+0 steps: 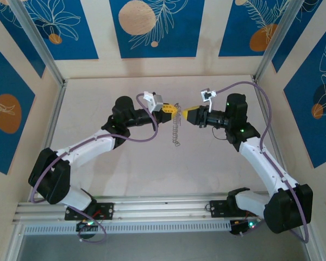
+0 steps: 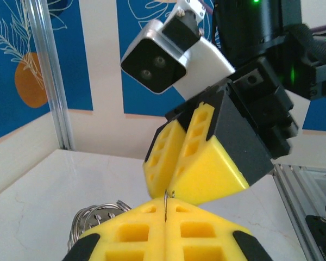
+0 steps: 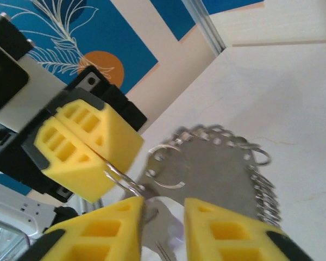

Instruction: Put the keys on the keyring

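Left pincer (image 2: pixel 165 207) clamps the keyring (image 3: pixel 261 187); the key (image 3: pixel 164 251) lies between the fingers of the right pincer (image 3: pixel 162 209), grip indeterminable. Advance slowly, hole aligned with wire.

White-black arms (image 1: pixel 100 141), yellow fingers (image 2: pixel 206 168), purple cables (image 1: pixel 240 82)

Top camera: mounted above and behind the arm bases (image 1: pixel 89 211), looking down on the whole worktop (image 1: pixel 108 98). Wrist cameras: set close behind the left pincer (image 2: pixel 165 209) and right pincer (image 3: pixel 163 205), facing each other. All views share the pincers' meeting point.
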Robot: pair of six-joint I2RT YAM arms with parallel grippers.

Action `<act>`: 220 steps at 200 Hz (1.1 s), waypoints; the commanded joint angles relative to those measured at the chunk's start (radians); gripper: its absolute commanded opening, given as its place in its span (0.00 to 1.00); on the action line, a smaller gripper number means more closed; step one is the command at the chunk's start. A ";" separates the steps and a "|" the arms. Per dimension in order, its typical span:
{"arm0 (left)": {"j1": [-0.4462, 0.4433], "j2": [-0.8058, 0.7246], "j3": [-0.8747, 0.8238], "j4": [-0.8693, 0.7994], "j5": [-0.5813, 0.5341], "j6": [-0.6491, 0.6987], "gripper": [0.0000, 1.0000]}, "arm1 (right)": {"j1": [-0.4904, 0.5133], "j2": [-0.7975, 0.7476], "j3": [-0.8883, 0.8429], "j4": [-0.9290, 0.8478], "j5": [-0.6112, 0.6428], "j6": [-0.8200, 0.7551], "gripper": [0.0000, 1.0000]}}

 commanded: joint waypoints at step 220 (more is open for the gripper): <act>-0.011 0.076 -0.037 0.456 -0.073 -0.482 0.00 | 0.066 -0.053 -0.160 0.506 0.137 0.454 0.35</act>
